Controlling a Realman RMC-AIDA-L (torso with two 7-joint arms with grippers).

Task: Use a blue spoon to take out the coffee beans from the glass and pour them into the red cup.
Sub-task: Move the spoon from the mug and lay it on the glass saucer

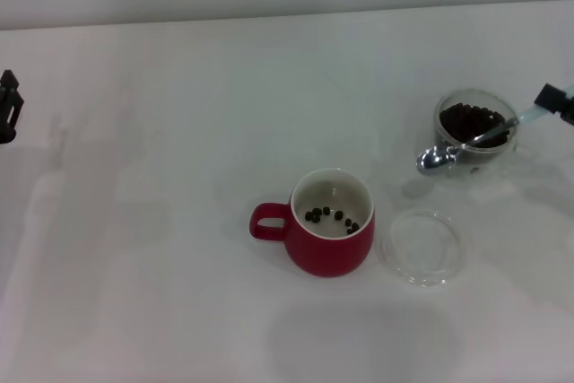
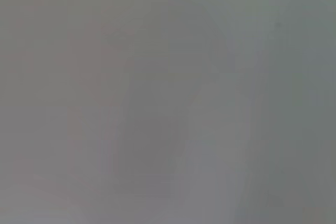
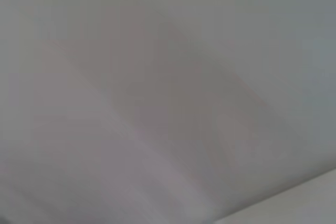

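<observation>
Far left of the head view, at the edge: left gripper point(image 1: 7, 107), dark, parked over the white table point(image 1: 161, 248), well apart from everything else; impossible to tell whether open or closed. Nothing but blank grey in either wrist view, except a pale straight edge at the lower right of the right one. Near the middle, toward the front: red cup point(image 1: 330, 221), upright, squat and rounded, white inside, loop handle pointing toward the robot's left. Inside, on the white bottom, a small scatter of coffee beans point(image 1: 330, 215), dark and tiny, grouped loosely in an arc. Just beside the cup on its right, not touching: flat clear round dish point(image 1: 427, 247), lying on the table. Farther back and to the right: glass point(image 1: 473, 126), small, clear, upright, holding a dark heap of beans that covers most of its inside. Across the glass: blue spoon point(image 1: 480, 138), long axis running diagonally, silver bowl lower and toward the left and front, pale blue handle rising to the right and back. Bowl lying outside the glass at its near-left side, close to the wall and held up above the table; contact with the wall not clear. Neck crossing over the rim and the beans. No beans visible in the bowl. At the far right edge: right gripper point(image 1: 558, 101), dark, mostly cut off by the frame, closed around the end of the blue handle, just right of the glass and above table level.
</observation>
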